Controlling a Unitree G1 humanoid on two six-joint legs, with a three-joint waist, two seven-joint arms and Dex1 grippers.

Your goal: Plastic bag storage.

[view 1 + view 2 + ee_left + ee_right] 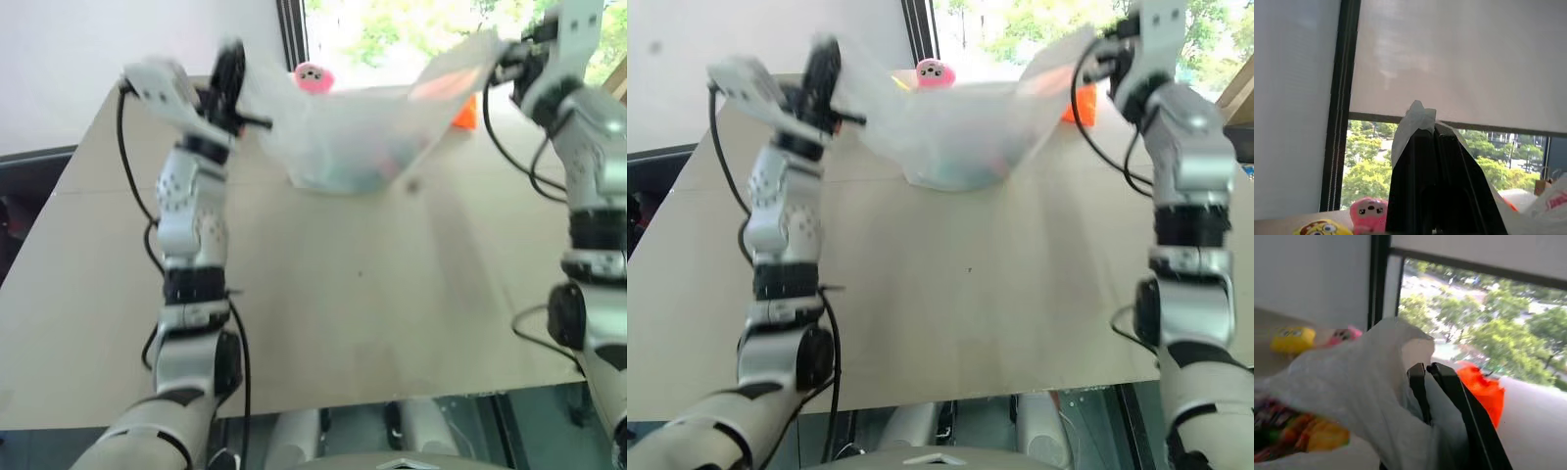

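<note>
The desk (323,323) spreads wide and bare below both raised arms. Above its far part hangs the bag (358,137), stretched between the two hands: its long axis runs side to side from one hand to the other, its mouth faces up, and its belly sags down in the middle, seeming just to touch the desk. Colourful items show through its film.

The left hand (235,83) is clenched on one upper corner of the bag; a tuft of film pokes out past its fingertips (1425,132) in the left wrist view. The right hand (509,69) is likewise clamped on the opposite corner, film bunched around its fingers (1442,382).

Judging by this, the step in hand is lifting and spreading the bag by its top edge. The next move likely calls for opening both grips to release the bag, without letting the contents tip out.

Beyond the bag sit a pink toy (313,76), an orange thing (467,113) near the right hand, and a yellow toy (1292,339).
</note>
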